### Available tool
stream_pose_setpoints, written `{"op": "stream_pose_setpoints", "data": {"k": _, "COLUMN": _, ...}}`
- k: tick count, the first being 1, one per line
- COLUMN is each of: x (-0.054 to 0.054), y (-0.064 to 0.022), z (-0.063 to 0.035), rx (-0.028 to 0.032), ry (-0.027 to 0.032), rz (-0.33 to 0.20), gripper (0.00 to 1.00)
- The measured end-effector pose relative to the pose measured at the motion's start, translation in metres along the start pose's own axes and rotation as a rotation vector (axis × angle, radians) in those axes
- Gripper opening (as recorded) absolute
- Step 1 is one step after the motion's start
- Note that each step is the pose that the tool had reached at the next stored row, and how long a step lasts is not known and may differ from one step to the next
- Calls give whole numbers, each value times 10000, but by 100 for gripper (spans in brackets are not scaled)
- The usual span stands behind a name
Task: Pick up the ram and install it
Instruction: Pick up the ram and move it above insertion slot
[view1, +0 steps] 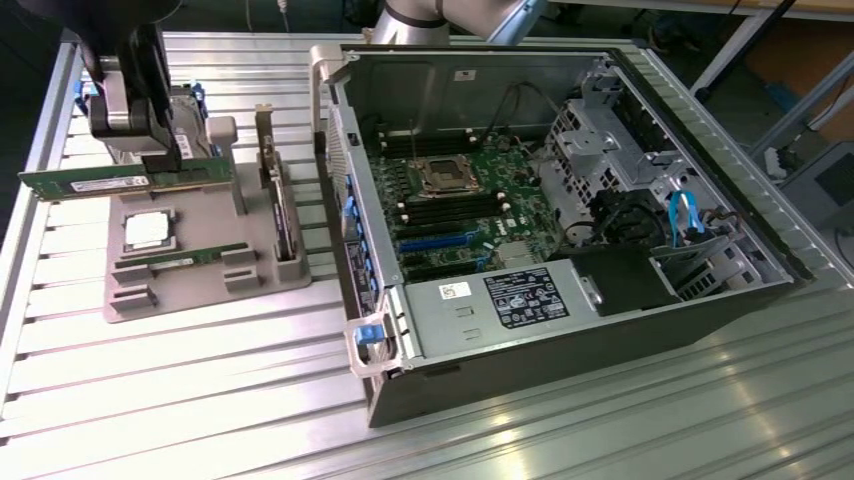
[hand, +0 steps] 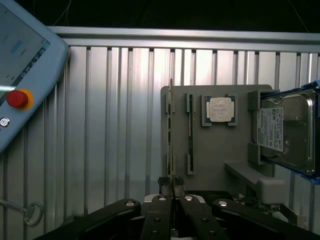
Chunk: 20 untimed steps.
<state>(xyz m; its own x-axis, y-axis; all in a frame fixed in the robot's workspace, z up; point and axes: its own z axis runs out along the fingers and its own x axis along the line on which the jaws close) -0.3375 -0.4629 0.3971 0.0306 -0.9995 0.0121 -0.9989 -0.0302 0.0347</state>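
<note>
Black fingers (hand: 163, 186) of the gripper (hand: 171, 192) were closed on the ram (hand: 170, 131), which showed edge-on between them. In the exterior view the gripper (view1: 167, 172) held the ram (view1: 87, 183) level and lifted clear above the grey tray (view1: 200, 292), one end reaching past the tray's edge. On the tray lay a second memory stick (view1: 187, 258) in its slot, a square processor (view1: 147, 230) beside it, and an expansion card (view1: 280, 205) standing on edge. A hard drive (hand: 282, 131) sat at the tray's end. Just beside the tray stood the open computer case (view1: 561, 200), well apart from the ram.
</note>
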Motion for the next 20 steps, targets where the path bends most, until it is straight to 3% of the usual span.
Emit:
{"op": "stream_pose_setpoints", "data": {"k": 7, "x": 1, "y": -48, "z": -3, "rx": -2, "ry": 1, "rz": 1, "gripper": 12}}
{"op": "stream_pose_setpoints", "data": {"k": 20, "x": 12, "y": -392, "z": -14, "rx": -10, "ry": 1, "rz": 0, "gripper": 12}}
